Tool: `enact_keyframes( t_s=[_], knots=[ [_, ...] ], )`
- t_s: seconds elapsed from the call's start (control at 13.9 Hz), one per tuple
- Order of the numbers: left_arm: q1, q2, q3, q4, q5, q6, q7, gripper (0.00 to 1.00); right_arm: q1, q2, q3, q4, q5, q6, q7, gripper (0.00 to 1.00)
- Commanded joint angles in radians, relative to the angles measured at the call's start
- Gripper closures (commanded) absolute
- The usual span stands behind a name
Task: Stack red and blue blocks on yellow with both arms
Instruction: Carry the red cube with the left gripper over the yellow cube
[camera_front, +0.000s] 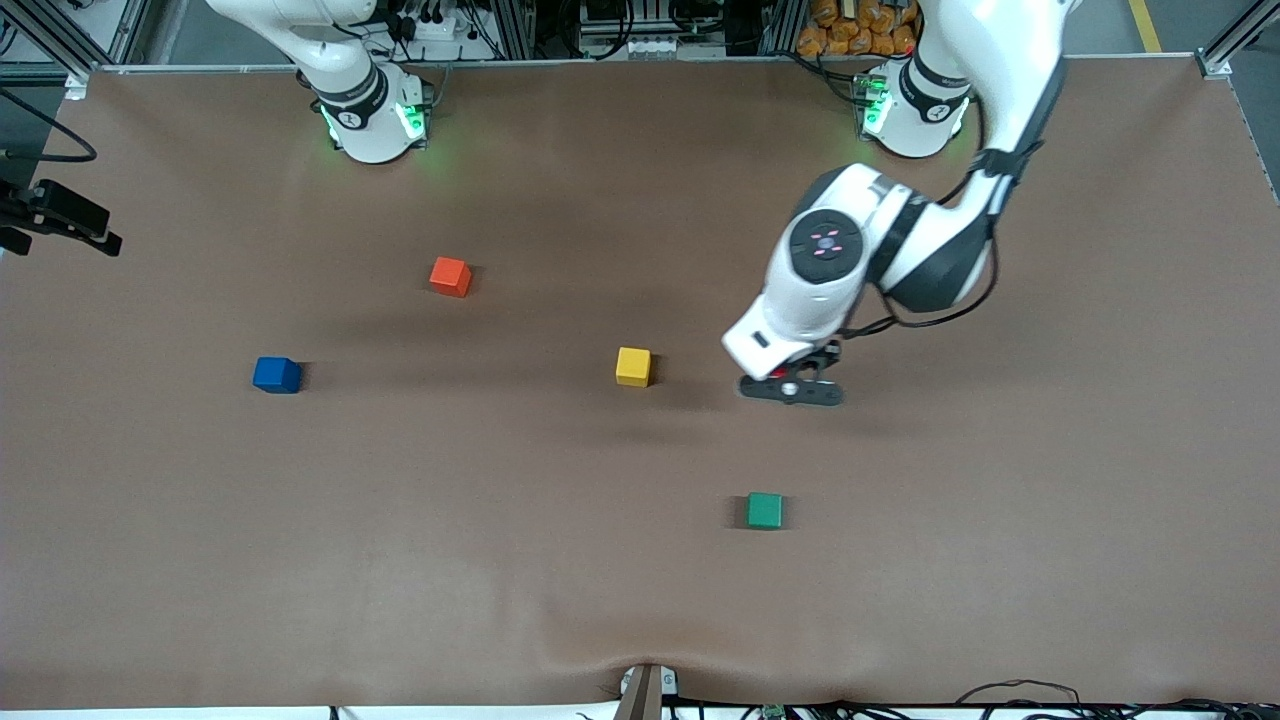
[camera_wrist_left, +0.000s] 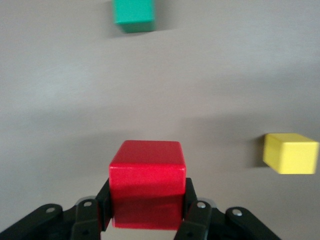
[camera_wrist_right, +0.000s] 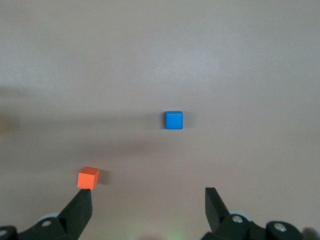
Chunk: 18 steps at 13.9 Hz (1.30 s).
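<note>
One hand (camera_wrist_left: 146, 220) gripping red block (camera_wrist_left: 147, 182) — low, pointing down

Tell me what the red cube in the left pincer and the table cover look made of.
Red cube: matte painted wood or dense foam, I'd guess; flat colour, crisp edges, no glare. It keeps its shape between the shut left pincer. Table cover: brown matte sheet, maybe rubber or vinyl; it ripples near the front edge.

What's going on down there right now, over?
Left gripper shut on red block, beside yellow block. Right gripper open, high, away from blue block. Nothing stacked yet; nothing on yellow.
</note>
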Motion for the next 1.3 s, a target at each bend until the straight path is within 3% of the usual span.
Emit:
enact_keyframes(
  t_s=[0.0, 1.22],
  knots=[
    [-0.065, 0.103, 0.013, 0.133, 0.018, -0.054, -0.007, 1.00, -0.014, -0.017, 0.009, -0.013, 0.016, 0.003, 0.007, 0.00],
    [-0.319, 0.324, 0.075, 0.388, 0.004, -0.071, -0.104, 1.00, -0.016, -0.017, 0.009, -0.013, 0.016, 0.000, 0.007, 0.00]
  ],
)
